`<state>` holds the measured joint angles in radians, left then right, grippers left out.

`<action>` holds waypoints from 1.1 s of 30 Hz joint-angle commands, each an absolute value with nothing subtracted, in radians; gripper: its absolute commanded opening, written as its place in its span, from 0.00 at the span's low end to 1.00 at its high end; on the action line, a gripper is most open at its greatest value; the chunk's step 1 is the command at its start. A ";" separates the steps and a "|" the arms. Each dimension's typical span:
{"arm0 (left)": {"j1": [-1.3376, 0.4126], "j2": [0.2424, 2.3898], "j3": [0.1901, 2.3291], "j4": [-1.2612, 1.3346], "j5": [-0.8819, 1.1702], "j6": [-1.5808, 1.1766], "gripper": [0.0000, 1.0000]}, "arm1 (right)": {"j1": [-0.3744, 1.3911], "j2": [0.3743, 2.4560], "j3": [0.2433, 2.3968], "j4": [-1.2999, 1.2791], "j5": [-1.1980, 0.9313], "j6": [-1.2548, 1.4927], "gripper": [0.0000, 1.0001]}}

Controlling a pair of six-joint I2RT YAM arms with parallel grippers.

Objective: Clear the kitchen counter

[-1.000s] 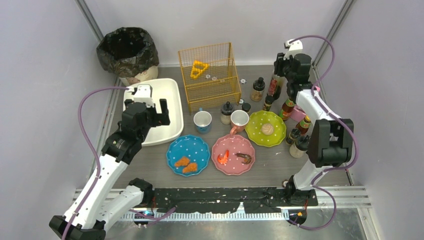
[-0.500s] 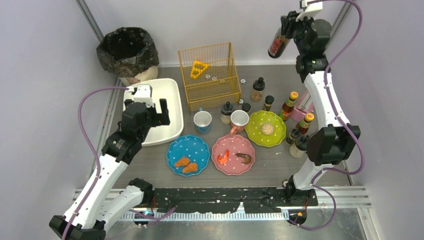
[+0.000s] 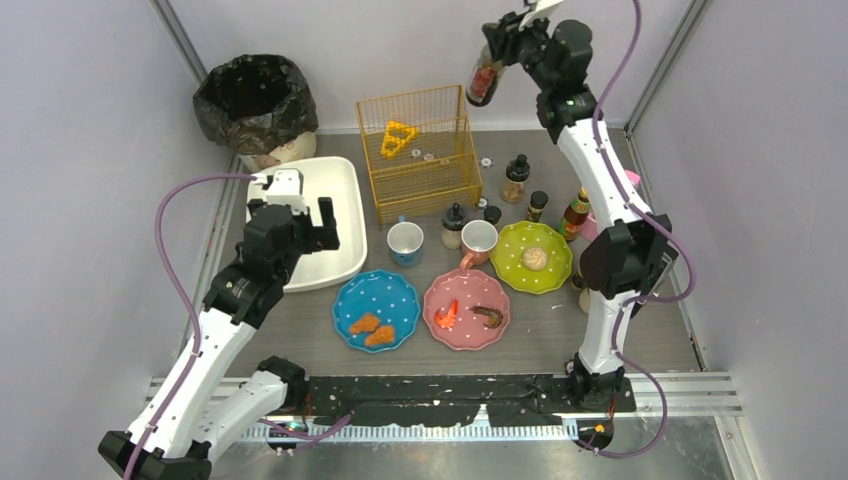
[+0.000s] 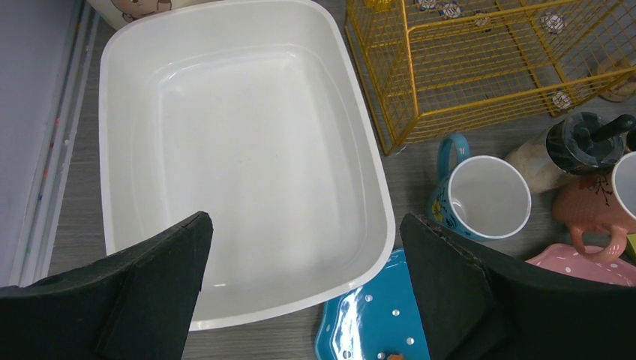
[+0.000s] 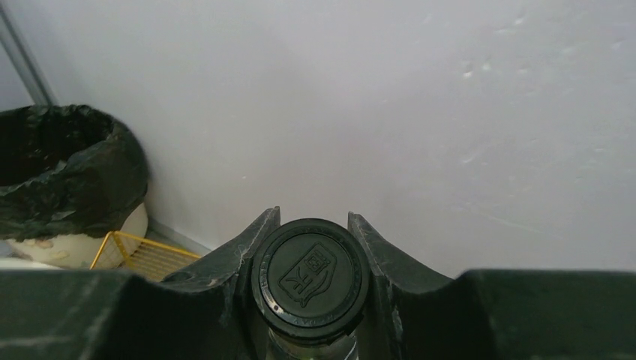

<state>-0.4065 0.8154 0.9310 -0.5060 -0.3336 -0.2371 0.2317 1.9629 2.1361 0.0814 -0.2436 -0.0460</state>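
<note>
My right gripper (image 3: 497, 50) is shut on a dark sauce bottle (image 3: 484, 82) with a red label, held high in the air above the right rear corner of the yellow wire basket (image 3: 420, 150). In the right wrist view the bottle's black cap (image 5: 310, 279) sits clamped between my fingers. My left gripper (image 3: 300, 222) is open and empty, hovering over the near part of the white tub (image 3: 340, 195). In the left wrist view the tub (image 4: 247, 142) lies between my spread fingers. The grey wood-grain counter (image 3: 540, 330) holds plates, cups and bottles.
A blue plate (image 3: 376, 310) with nuggets, a pink plate (image 3: 467, 309) with food and a green plate (image 3: 531, 256) sit at the front. A blue cup (image 3: 405, 243), a pink cup (image 3: 478, 240) and several bottles (image 3: 516, 178) stand behind. A black-lined bin (image 3: 255, 105) is at the back left.
My right arm has lifted the sauce bottle off the counter's right side and swung it up and left, over the yellow basket's corner. The left arm has not moved.
</note>
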 commanded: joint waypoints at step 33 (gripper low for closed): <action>-0.409 0.769 0.895 -0.503 -0.373 -0.270 1.00 | 0.354 2.130 2.147 0.446 -0.240 -0.032 0.06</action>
<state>-0.4065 0.7788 0.8974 -0.5144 -0.3500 -0.2565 0.3454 2.2009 2.1815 0.3023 -0.2840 -0.0204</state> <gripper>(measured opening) 0.994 0.420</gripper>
